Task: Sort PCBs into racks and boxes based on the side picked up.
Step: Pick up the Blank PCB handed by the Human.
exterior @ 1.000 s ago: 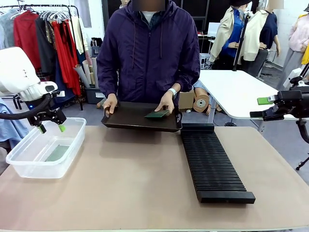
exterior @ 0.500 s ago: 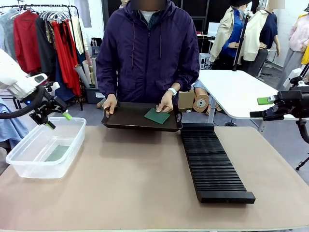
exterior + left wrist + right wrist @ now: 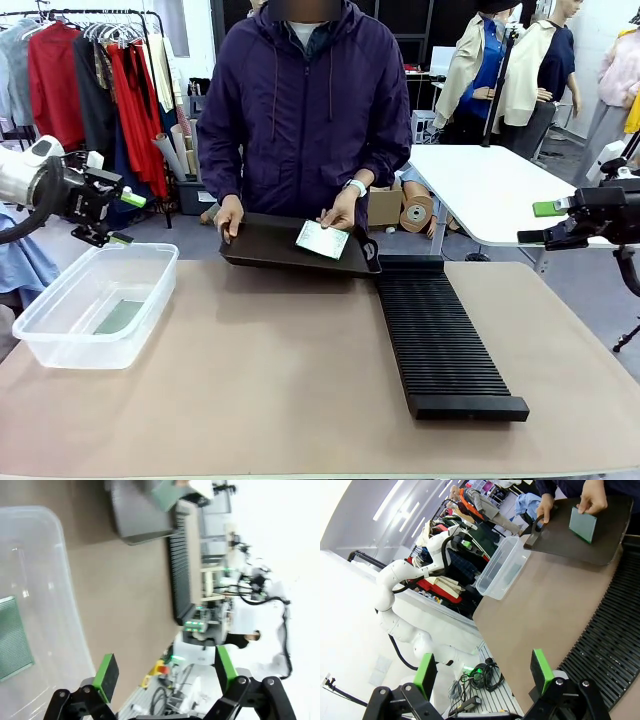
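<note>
Sitting on the tabletop: rack right, box left holding one PCB, tray at the far edge. The left tool and the right tool both gape empty. The tilted PCB, in the person's hand on the tray, lies between them, neither clearly nearer.

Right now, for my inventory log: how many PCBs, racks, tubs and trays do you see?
PCBs: 2
Black slotted rack: 1
Clear plastic tub: 1
Dark tray: 1
Total: 5
</note>
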Robot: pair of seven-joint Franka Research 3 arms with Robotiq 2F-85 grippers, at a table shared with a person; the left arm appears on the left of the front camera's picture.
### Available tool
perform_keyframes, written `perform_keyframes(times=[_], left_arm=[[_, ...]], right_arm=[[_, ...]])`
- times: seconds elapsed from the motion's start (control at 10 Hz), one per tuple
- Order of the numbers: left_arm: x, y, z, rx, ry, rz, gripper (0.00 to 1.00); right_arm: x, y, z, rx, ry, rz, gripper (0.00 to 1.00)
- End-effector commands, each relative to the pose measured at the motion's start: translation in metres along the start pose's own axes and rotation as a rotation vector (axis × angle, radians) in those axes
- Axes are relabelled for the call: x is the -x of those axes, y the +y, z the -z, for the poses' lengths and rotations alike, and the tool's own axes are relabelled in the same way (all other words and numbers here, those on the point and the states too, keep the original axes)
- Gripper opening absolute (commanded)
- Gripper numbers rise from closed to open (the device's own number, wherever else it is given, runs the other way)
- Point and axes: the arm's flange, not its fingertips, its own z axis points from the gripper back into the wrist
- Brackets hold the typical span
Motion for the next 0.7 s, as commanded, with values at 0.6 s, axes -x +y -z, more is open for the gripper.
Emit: perform_keyframes(times=[0.6], left_arm=[[-0.0001,0.0081,0.0,0.256,-0.001,0.035,1.0]], right_arm=[[-0.0016,0.0021,0.0005,-0.005,-0.003,-0.002,1.0]])
